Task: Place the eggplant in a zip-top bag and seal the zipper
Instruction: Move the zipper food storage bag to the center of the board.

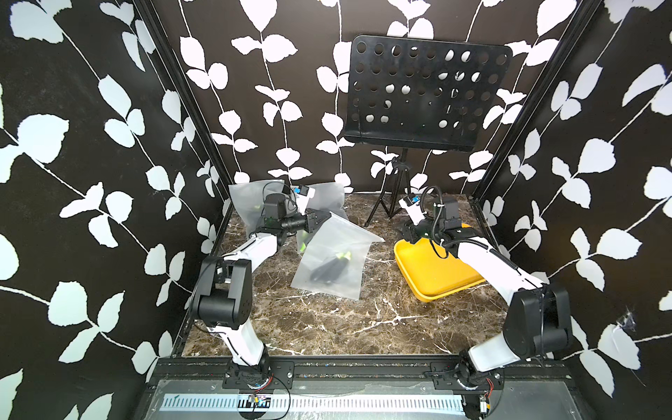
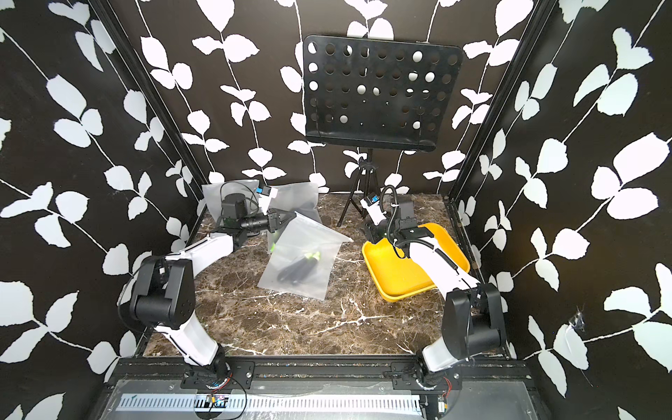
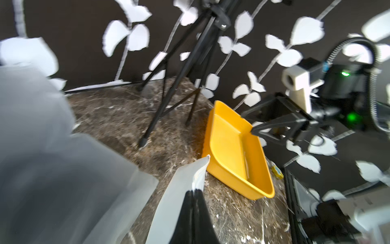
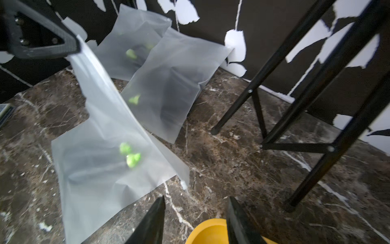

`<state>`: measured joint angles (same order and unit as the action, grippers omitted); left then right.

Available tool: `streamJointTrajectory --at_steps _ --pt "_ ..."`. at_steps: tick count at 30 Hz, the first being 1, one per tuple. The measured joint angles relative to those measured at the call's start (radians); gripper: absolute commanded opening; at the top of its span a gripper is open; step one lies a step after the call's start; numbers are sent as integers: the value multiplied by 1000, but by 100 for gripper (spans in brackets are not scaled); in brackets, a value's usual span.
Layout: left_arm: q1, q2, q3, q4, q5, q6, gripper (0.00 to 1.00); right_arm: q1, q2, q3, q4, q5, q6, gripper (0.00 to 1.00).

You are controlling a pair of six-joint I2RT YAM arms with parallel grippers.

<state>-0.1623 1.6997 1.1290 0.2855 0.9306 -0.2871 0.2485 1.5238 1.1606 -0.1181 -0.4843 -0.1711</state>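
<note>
On desk [image 1: 327, 320] beside tray [image 1: 429, 271]: bag [image 1: 340, 254] with eggplant [image 1: 329, 271] already inside. Hold the lifted mouth corner taut in left fingers [image 4: 46, 51], clamped on it now. Bring right fingers [image 4: 154, 221], apart and empty above tray, to mouth beside that grip; pinch, then slide evenly across its whole width.

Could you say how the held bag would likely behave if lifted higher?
The bag looks floppy: it drapes from the left end effector. The eggplant would probably weigh down its low end, so it may sag and swing.
</note>
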Motion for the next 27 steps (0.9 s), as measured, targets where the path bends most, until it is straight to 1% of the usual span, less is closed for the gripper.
streamJointTrajectory --at_steps 3,8,13,17,20,23,27 --pt "14 -50 -15 -93 -105 -9 0 0 0 0 14 57 32 47" --pt "76 -192 -116 -245 -293 -35 0 19 3 6 16 120 48 47" --pt "154 -299 -149 -380 -443 -45 0 99 43 84 -23 193 26 47" --pt "211 -317 -164 -453 -509 -46 0 141 56 97 -25 198 27 47" --pt "258 -320 -196 -504 -546 -45 0 147 60 93 -24 199 30 48" --pt "325 -334 -228 -560 -568 -42 0 150 60 80 -29 197 34 48" --pt "395 -363 -232 -622 -607 -26 0 172 98 83 -53 188 29 44"
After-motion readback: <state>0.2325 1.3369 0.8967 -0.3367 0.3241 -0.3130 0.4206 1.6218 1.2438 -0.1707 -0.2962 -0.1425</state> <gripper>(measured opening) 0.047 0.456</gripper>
